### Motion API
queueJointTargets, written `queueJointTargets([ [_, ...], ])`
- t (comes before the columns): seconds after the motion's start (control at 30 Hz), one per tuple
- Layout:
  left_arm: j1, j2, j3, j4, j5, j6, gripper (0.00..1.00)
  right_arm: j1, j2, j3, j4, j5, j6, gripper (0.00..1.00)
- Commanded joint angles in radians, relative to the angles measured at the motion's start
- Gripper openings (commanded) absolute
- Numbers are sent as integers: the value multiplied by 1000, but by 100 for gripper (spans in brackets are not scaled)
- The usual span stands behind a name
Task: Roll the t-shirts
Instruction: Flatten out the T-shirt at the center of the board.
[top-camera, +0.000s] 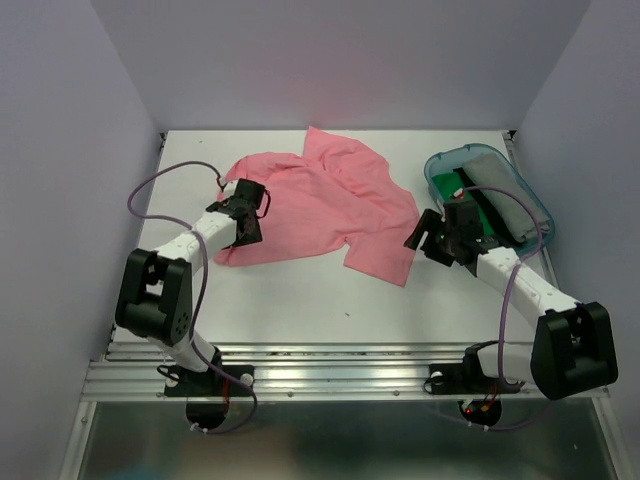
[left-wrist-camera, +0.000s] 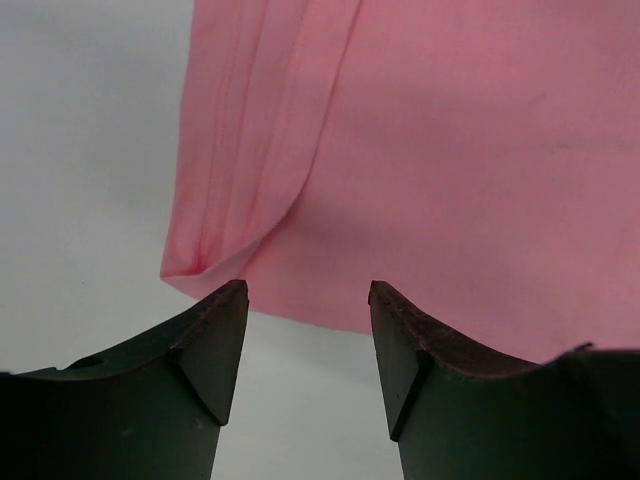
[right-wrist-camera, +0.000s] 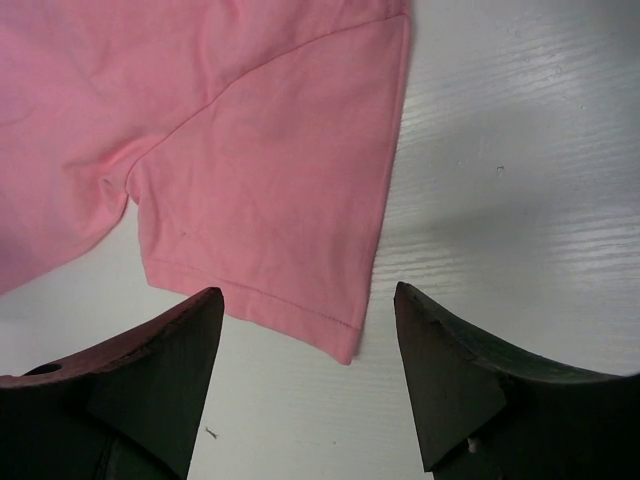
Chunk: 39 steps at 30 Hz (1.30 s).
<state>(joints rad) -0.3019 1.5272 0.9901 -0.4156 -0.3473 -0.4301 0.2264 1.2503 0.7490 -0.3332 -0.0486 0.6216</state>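
We see the salmon-pink t-shirt (top-camera: 320, 205) lying rumpled and unrolled mid-tabletop (top-camera: 300, 300). Both arms flank it, apparently to straighten it. The left fingers (left-wrist-camera: 215, 340) are part open and empty at a folded edge, and the right fingers (right-wrist-camera: 440, 350) gape wide and empty beside a sleeve. The teal tub (top-camera: 546, 222) at right holds a grey shirt (top-camera: 505, 200) and a green shirt (top-camera: 447, 185).

Robotics lab booth: plain white walls (top-camera: 340, 60), white table (top-camera: 300, 300), aluminium rail (top-camera: 340, 375).
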Motion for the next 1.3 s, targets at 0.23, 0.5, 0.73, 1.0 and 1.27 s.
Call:
queueJointTargets([
  [0.23,-26,202,137,-101,-254,91,56,-2,0,36,42,-5,10,75],
  [0.5,-26,231,124,-81,-243,94,50,-2,8,47,42,-5,9,75],
  [0.73,-16,255,151,-84,-262,94,40,-2,3,43,40,-4,9,75],
  [1.0,-8,260,159,-74,-225,111,48,-2,-2,39,40,-2,9,75],
  [1.27,1,272,165,-84,-226,100,0,-2,-3,38,42,0,9,75],
])
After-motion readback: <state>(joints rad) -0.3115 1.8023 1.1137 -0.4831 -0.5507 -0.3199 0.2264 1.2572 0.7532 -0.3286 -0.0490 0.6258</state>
